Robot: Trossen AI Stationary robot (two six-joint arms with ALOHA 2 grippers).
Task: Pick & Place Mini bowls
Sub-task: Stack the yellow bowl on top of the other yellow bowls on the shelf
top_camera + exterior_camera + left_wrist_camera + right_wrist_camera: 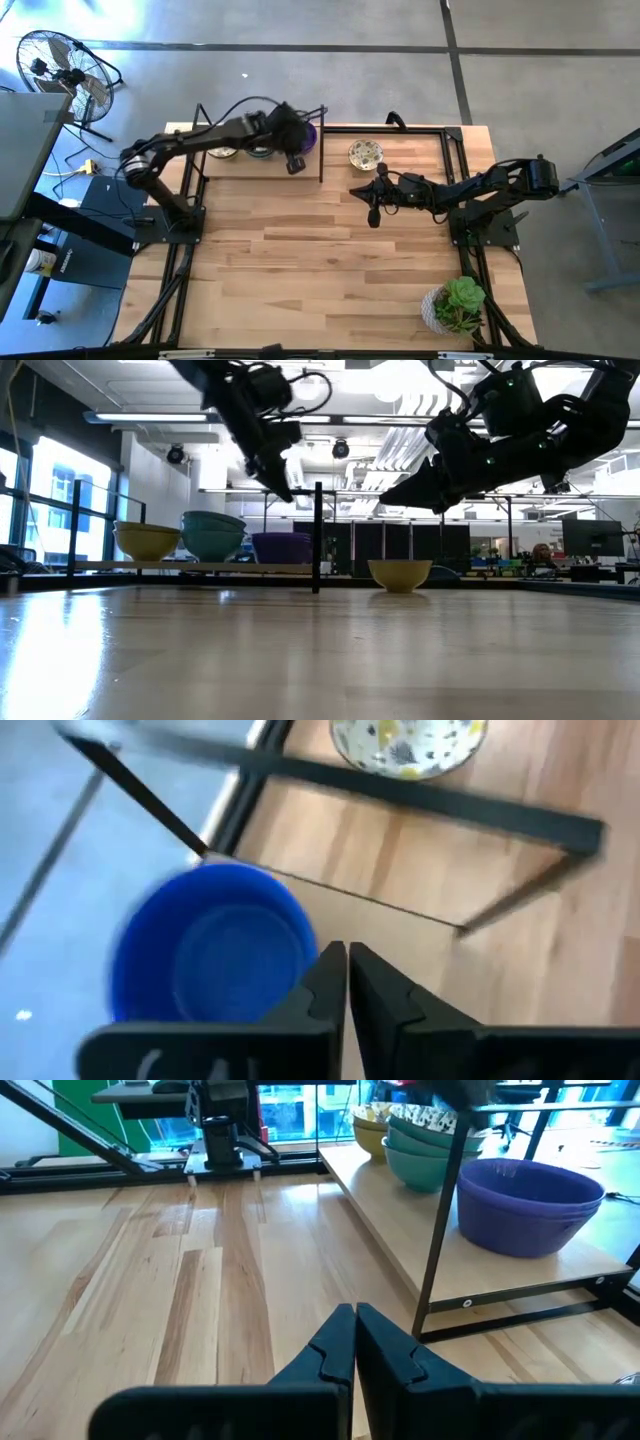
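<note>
While the left gripper hangs just above the purple bowls on the raised shelf, its fingers are together and hold nothing — a placing step looks just finished. One speckled bowl sits alone on the table beyond the shelf's frame. The right gripper, fingers together and empty, hovers near it — next, by judgement, the jaws must part and come down on its rim.

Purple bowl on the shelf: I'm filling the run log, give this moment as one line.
left gripper: shut, empty, above purple bowl | purple bowl: on shelf | right gripper: shut, empty, over table
</note>
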